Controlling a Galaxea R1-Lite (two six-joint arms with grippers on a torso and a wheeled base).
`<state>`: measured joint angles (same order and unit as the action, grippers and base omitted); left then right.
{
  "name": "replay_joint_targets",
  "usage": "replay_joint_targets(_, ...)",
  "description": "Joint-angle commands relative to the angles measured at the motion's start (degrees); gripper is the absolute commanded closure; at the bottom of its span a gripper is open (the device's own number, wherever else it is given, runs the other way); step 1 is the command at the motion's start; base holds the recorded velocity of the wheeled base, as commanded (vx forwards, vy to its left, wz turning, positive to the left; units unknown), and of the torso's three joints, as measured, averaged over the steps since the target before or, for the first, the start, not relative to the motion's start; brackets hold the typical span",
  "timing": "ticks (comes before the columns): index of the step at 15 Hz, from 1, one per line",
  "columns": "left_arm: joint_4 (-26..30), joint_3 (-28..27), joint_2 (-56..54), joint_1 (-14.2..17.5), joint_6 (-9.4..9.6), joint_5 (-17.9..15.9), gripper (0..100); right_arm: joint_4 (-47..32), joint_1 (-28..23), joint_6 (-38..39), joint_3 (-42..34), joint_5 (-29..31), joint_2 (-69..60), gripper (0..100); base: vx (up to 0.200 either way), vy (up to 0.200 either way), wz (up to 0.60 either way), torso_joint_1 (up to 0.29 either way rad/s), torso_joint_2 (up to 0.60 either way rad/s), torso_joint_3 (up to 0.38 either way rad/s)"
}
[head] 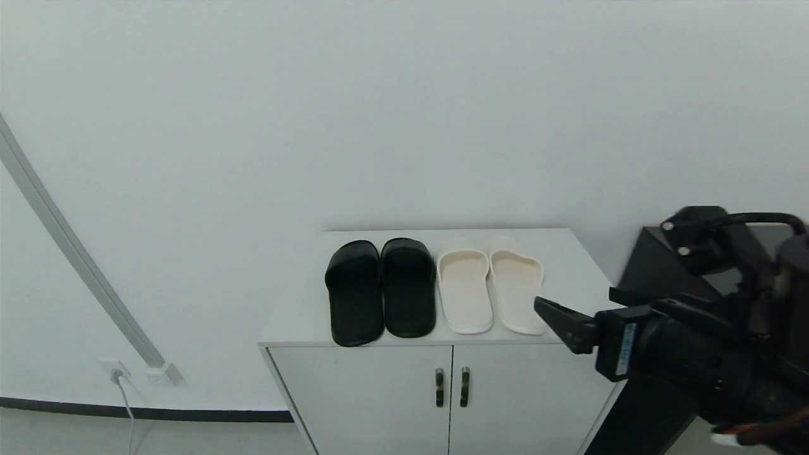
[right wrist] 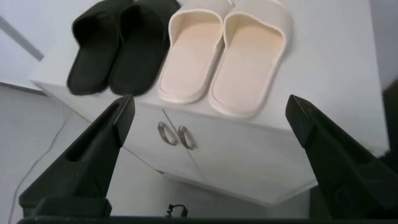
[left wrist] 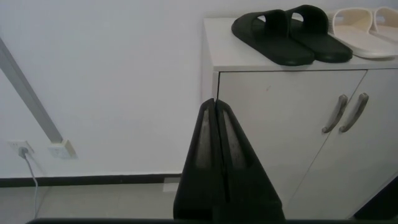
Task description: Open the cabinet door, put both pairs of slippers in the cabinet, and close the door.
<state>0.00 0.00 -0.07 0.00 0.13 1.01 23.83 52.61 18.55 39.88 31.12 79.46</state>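
Note:
A white cabinet [head: 354, 392] stands against the wall with both doors shut; its two dark handles [head: 452, 386] meet at the middle. On its top lie a black pair of slippers [head: 379, 291] and, to their right, a cream pair of slippers [head: 492, 284], toes to the wall. My right gripper [head: 547, 309] hovers open at the cabinet's front right corner, just right of the cream pair [right wrist: 224, 56]; the right gripper [right wrist: 208, 106] has its fingers spread wide with nothing between them. My left gripper [left wrist: 215, 106] is shut and empty, off to the left of the cabinet [left wrist: 280, 124], out of the head camera's view.
A black stand [head: 657, 265] sits right of the cabinet behind my right arm. On the wall at the left are a slanted grey conduit [head: 69, 246] and a socket with a plugged-in cable [head: 115, 374]. Open floor lies left of the cabinet.

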Motion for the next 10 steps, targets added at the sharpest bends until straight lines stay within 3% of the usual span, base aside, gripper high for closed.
replay_joint_targets(1,0.1,0.0,0.1,0.0,-0.05,0.0,100,1.4,0.8,0.2,4.6,2.3,10.0,0,0.000,0.000,0.00,0.000,0.00,0.000)
replay_joint_targets(10,0.0,0.0,0.1,0.0,-0.05,0.0,100,4.8,-4.5,0.1,19.8,8.7,31.8,0,0.000,0.000,0.00,0.000,0.00,0.000)
